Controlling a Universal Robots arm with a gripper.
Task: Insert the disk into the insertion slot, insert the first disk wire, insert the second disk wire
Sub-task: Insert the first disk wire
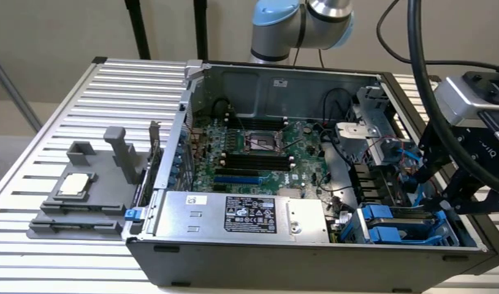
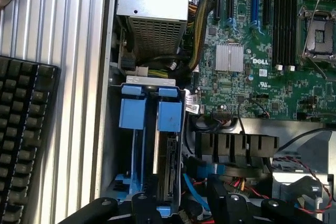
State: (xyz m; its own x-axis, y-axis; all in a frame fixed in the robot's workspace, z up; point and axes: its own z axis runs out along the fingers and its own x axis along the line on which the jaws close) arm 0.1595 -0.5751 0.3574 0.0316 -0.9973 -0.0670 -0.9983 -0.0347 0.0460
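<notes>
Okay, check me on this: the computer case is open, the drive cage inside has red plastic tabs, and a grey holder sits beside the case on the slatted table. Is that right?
Not quite. The tabs on the drive cage are blue, not red; the wrist view shows them plainly. The rest holds: the computer case is open, and a grey holder sits beside it on the slatted table.

Ahead of the jaws of my black gripper [image 2: 181, 209]: insertion slot [image 2: 132, 113], grey with blue tabs; beyond, I see a green motherboard [image 2: 262, 85] (black slots, one blue).
</notes>
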